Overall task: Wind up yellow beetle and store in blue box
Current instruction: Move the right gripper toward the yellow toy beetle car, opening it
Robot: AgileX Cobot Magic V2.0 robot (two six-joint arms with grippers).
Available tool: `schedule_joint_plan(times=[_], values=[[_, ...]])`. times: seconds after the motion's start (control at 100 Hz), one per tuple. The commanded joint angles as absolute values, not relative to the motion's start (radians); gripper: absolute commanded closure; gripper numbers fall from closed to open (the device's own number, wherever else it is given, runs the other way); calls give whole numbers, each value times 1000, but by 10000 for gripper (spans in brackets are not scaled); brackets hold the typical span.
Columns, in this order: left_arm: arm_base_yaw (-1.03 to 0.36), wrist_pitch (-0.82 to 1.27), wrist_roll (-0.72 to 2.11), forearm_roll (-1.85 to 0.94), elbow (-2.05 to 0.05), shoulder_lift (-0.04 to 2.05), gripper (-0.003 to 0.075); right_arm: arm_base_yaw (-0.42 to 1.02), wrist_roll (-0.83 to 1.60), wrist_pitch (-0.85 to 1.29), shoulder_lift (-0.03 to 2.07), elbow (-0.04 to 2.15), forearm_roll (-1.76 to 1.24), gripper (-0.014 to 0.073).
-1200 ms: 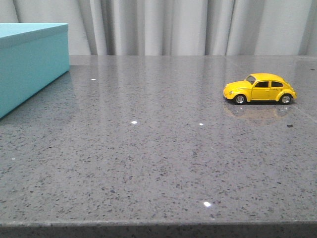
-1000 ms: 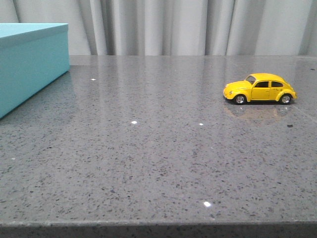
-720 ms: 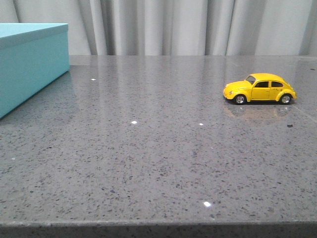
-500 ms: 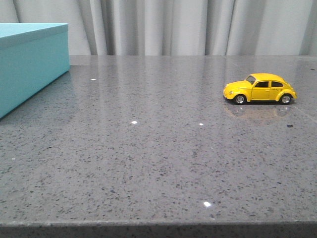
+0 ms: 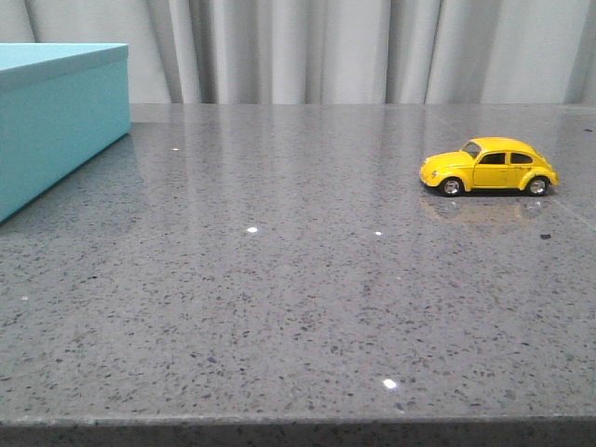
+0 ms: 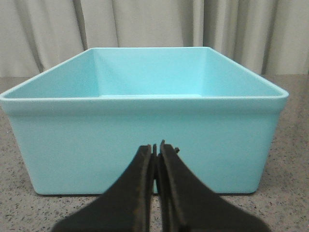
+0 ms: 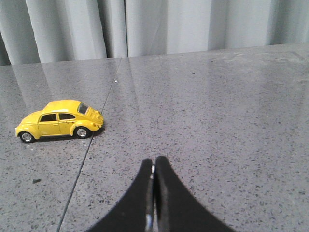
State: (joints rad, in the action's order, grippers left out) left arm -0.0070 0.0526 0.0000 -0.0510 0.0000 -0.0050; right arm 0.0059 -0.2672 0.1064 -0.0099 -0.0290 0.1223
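Car: your yellow beetle [image 5: 488, 167] sits on its four wheels on the grey table [image 5: 298, 307], over on the right side, with nothing touching it.
Box: the blue box [image 5: 58, 116] is far off on the left side, well apart from the car. Your left wrist view shows it has no lid on and nothing inside [image 6: 145, 77].
Why there: you could guess the box is open so the car can go straight in after winding.
Left pincer: your left gripper [image 6: 155, 151] is pressed closed. It holds nothing and points at the near wall of the box.
Right pincer: your right gripper [image 7: 153, 166] is closed tight too, and holds nothing. The car [image 7: 60, 121] is off to one side of it, not touching.
Job so far: nothing looks started. You likely need to open the right pincer and reach for the car first.
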Motion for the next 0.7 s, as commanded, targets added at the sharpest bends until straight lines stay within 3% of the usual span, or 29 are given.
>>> schedule_joint_plan(times=[0.0,0.46,0.69], values=[[-8,-57,0,-52,21,-36,739,-2,-261,18,-33,-11,125,658],[-8,-66,-7,-55,17,-36,739,-2,-261,0,-33,-8,125,658],[-8,13,-7,-60,-79,-20,739,-2,-261,114,-20,83,125,652]])
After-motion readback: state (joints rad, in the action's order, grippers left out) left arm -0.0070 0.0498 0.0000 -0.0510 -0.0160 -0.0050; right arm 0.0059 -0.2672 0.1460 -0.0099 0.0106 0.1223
